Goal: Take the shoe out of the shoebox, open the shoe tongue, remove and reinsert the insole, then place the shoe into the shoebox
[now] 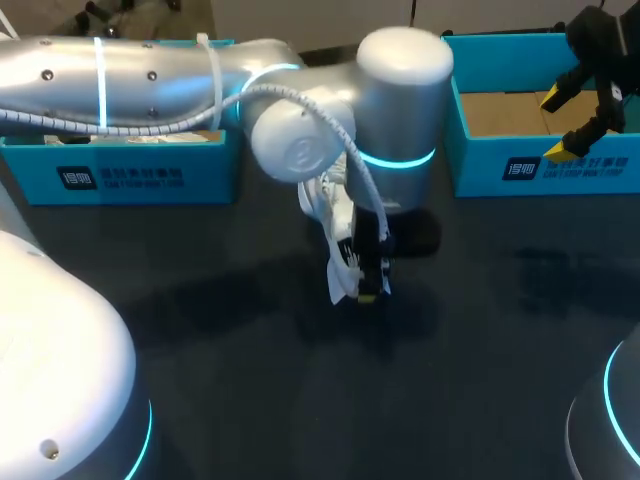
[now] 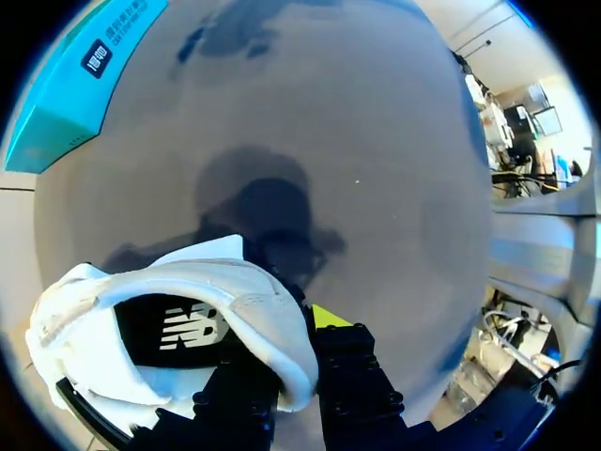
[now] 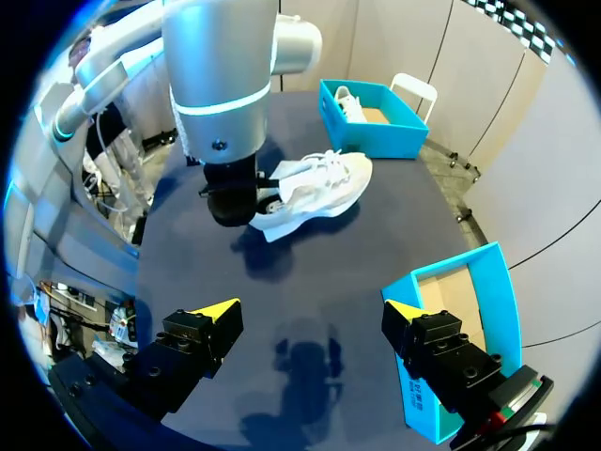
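At the upper left of the head view stands the left shoebox (image 1: 120,172), a blue open box. The right wrist view shows a second shoe (image 3: 349,98), white, lying inside it. The left arm (image 1: 150,80) comes in from the upper left, passes over that box and bends down at the middle of the frame.

Below its wrist, at the centre of the dark table (image 1: 250,380), is the white shoe (image 1: 335,225), largely hidden by the arm in this view. The left gripper (image 1: 372,285) is clamped on it. In the left wrist view the padded collar of the shoe sits pinched between the 2 black fingers (image 2: 357,385), and the shoe's opening faces the camera with the dark insole (image 2: 164,329) showing inside. From the right wrist view the shoe lies well ahead of the right gripper, low at the table, between the 2 boxes. Whether its sole rests on the surface I cannot tell.

At the upper right of the head view sits the right shoebox (image 1: 480,170), blue with a bare brown floor. The right gripper (image 1: 560,125) hangs above its front wall with fingers spread wide, holding nothing.
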Controlling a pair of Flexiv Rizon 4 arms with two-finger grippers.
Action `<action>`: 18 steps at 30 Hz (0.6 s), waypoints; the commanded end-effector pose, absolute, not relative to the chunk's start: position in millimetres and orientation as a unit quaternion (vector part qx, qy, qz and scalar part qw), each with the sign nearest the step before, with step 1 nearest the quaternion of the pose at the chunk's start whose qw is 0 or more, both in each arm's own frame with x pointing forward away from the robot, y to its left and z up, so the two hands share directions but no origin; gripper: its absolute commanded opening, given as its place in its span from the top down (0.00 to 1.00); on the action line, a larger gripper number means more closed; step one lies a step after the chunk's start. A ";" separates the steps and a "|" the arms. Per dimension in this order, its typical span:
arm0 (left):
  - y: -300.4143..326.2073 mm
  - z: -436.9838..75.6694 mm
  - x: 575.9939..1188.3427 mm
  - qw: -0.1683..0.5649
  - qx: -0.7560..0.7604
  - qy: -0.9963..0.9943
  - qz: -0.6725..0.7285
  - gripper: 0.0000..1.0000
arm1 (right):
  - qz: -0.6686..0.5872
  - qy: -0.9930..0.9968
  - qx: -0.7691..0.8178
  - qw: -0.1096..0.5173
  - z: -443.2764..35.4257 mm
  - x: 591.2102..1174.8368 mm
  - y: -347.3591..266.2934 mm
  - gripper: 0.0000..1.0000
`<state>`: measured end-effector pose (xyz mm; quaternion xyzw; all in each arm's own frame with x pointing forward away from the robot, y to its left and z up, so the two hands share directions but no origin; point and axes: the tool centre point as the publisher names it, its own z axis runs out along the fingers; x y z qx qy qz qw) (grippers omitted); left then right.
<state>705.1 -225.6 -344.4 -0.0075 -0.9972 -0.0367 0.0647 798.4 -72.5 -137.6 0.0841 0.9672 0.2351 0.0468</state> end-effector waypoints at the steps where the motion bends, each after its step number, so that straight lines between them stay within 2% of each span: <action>1: -216.3 -313.2 709.3 0.068 -0.012 -0.997 -0.035 1.00 | 0.234 0.967 0.085 0.046 -138.0 799.8 -71.9 0.00; 18: -191.1 -250.4 717.0 0.106 -0.042 -0.993 -0.025 1.00 | 0.234 0.967 0.085 0.046 -138.0 799.8 -71.9 0.00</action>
